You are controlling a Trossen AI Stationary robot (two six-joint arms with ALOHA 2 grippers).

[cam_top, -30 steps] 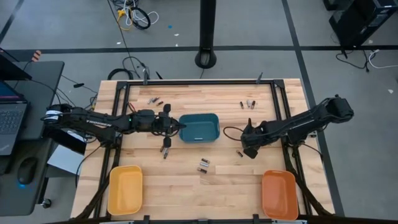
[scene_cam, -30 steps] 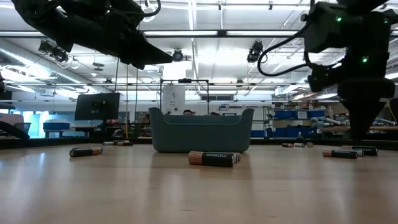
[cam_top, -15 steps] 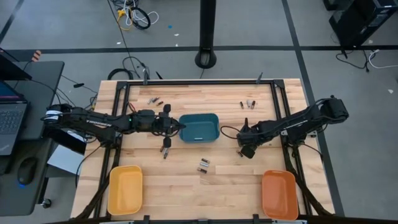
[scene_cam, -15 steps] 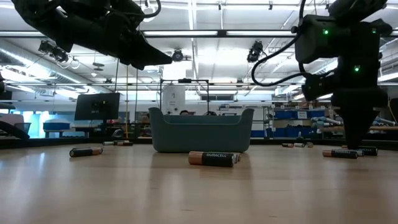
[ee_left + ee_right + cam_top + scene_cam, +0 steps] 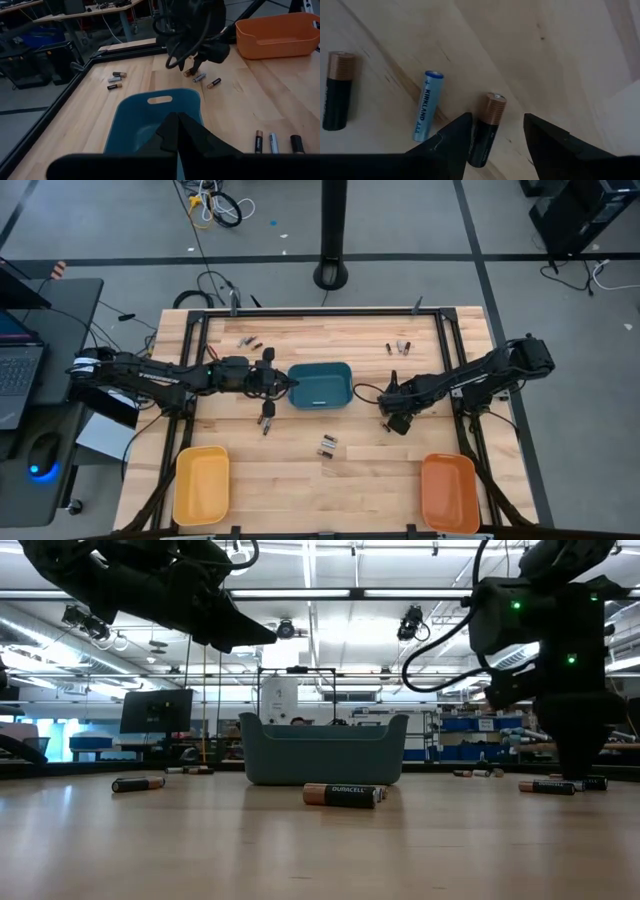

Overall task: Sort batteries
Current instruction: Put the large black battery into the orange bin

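Your right gripper (image 5: 494, 134) has dropped in over the little cluster of batteries right of centre in the overhead picture, and its fingers have spread wide over the last second. They now stand apart on either side of a copper-topped battery (image 5: 487, 130) lying flat on the wooden table (image 5: 300, 470). In the wrist picture that cell sits squarely in the gap, not yet touched as far as you can see. Just beside it lies a slim blue battery (image 5: 425, 105), and further to the left edge of that frame another copper-topped cell (image 5: 338, 90).

That tells me you're lined up for a pick: the arm has slid a touch toward the middle of the table since a second ago, and the opening is ready to close. Watch the blue one, it's near enough to get nudged.

Your left gripper (image 5: 283, 383) hangs at the left rim of the teal bin (image 5: 320, 385) in the centre, fingers pressed together, and hasn't budged. I can't make out anything between them.

Elsewhere, more batteries (image 5: 327, 445) lie loose below the bin, another group (image 5: 400, 347) near the top right of the table, and some (image 5: 249, 342) upper left. The yellow tray (image 5: 201, 484) at lower left and the orange tray (image 5: 448, 492) at lower right show nothing inside, so I'd say sorting has barely begun.
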